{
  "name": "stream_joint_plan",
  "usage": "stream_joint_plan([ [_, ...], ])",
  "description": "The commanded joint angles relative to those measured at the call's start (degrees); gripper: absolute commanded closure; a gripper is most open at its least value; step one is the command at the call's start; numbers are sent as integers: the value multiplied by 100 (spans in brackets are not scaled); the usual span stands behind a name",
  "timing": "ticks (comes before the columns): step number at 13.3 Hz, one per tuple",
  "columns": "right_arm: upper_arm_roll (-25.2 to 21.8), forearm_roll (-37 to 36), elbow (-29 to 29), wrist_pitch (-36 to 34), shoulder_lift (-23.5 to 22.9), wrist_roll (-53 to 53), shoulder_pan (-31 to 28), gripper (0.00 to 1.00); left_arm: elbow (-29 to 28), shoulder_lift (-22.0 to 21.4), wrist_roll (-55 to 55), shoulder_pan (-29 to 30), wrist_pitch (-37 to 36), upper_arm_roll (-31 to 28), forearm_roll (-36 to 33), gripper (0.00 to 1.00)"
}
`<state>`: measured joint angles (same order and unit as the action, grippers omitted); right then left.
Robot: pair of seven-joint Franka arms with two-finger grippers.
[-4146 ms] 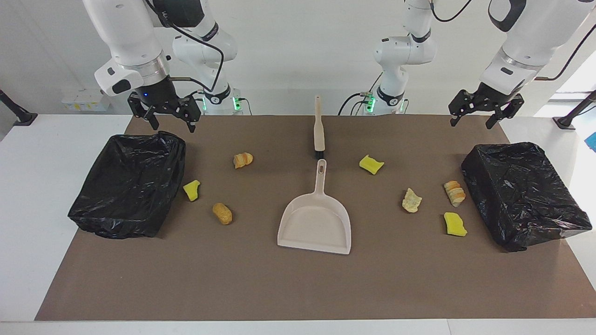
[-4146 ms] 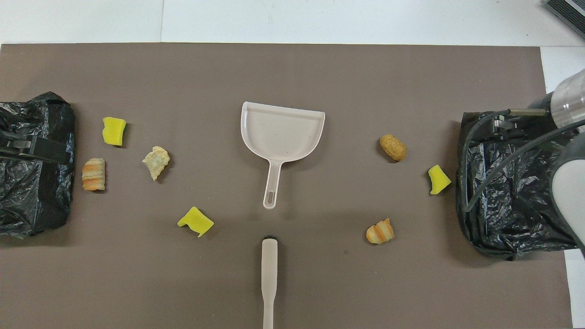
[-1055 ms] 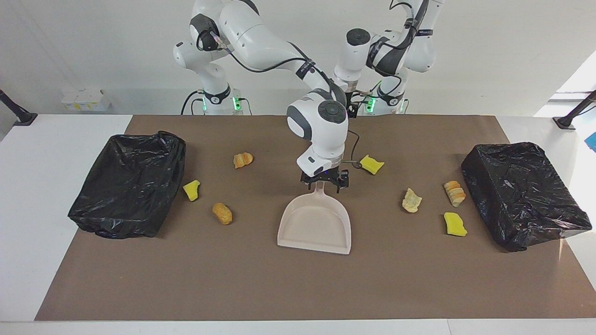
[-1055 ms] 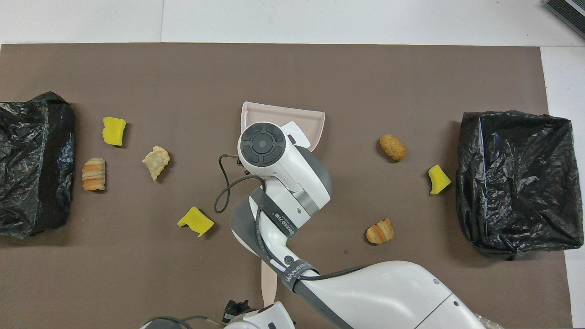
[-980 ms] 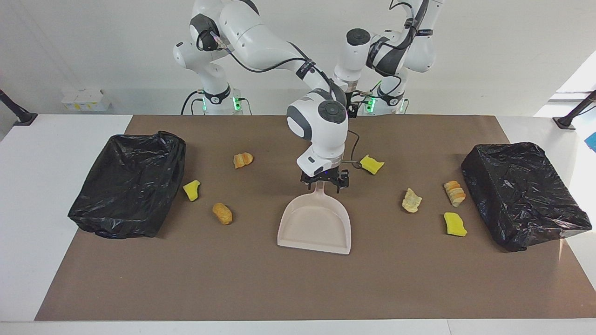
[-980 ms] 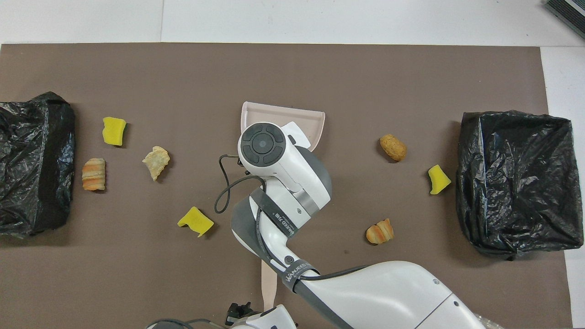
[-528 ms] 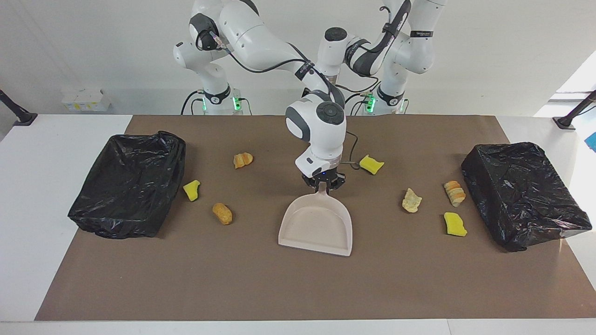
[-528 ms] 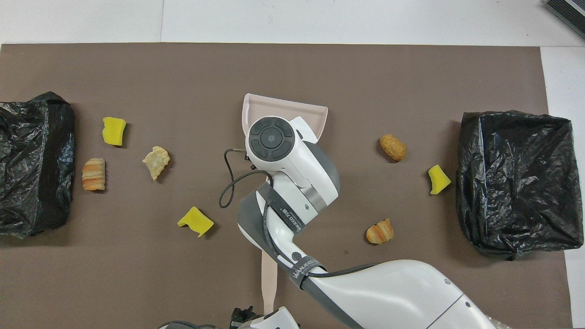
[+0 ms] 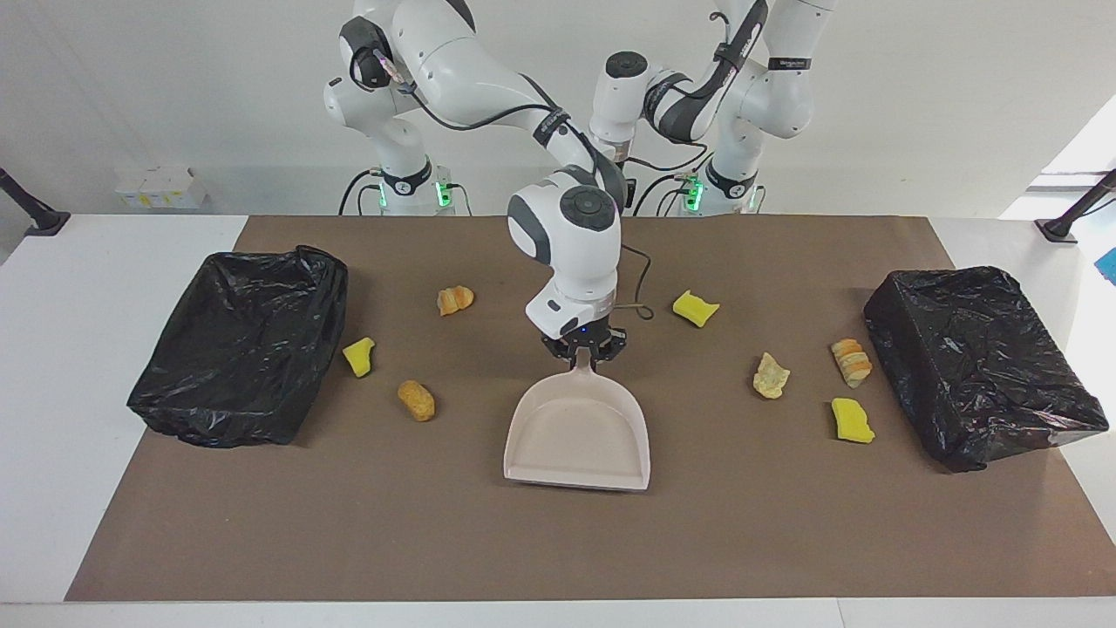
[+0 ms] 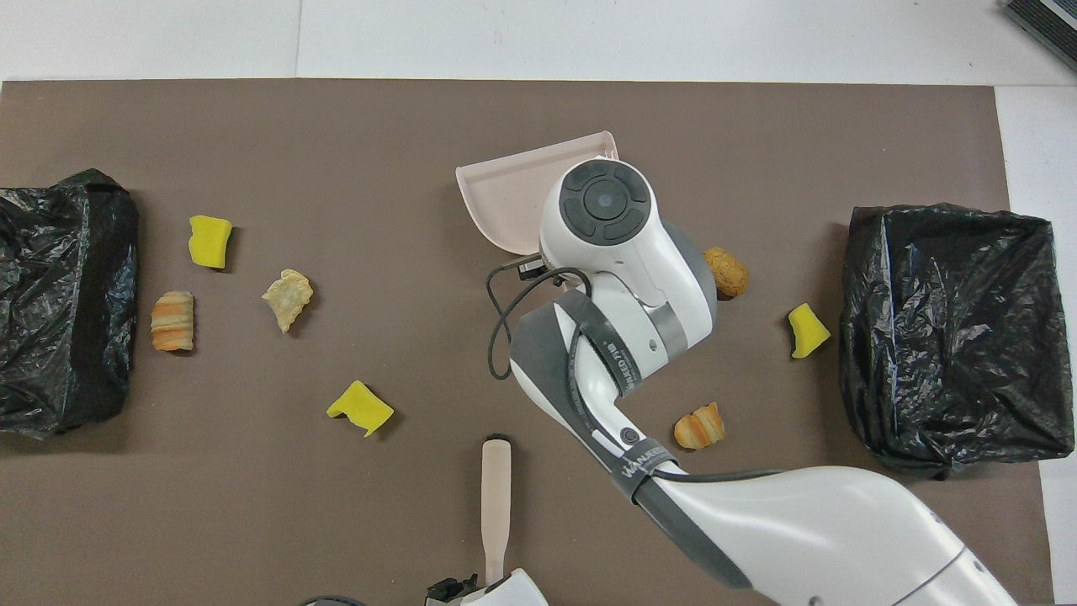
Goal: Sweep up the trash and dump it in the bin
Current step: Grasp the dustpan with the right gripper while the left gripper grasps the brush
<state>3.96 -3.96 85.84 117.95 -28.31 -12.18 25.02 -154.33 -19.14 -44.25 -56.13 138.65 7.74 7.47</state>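
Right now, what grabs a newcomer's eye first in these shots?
The right pincer, mid-table, shut on the handle of the beige dustpan, whose pan points away from the robots. Next, two black bag-lined bins, one at each end of the table, with yellow and orange-brown trash chunks scattered between. The left pincer is at the beige brush's handle, nearest the robots.

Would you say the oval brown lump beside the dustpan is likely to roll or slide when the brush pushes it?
The oval brown lump looks rounded, so it will probably roll rather than slide. Its rough, bread-like surface suggests it is light. The dustpan has a straight open edge that should catch it.
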Motion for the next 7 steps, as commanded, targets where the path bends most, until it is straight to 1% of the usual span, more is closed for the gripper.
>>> stream_joint_plan([
  [1, 70, 54, 319, -71, 291, 1538, -243, 100, -63, -108, -93, -3, -154, -26, 44, 88],
  [2, 78, 54, 319, -71, 273, 2204, -382, 100, -54, -99, -93, 15, -162, -35, 36, 100],
  [4, 78, 54, 346, -97, 273, 3592, -568, 100, -1, -125, -58, 216, -346, -44, -61, 100],
  [5, 70, 45, 346, -176, 273, 4209, -638, 100, 104, -177, -58, 339, -599, -61, -226, 100],
  [7, 78, 45, 337, -352, 282, 5133, -683, 100, 489, -300, -58, 777, -1293, -62, -421, 100],
])
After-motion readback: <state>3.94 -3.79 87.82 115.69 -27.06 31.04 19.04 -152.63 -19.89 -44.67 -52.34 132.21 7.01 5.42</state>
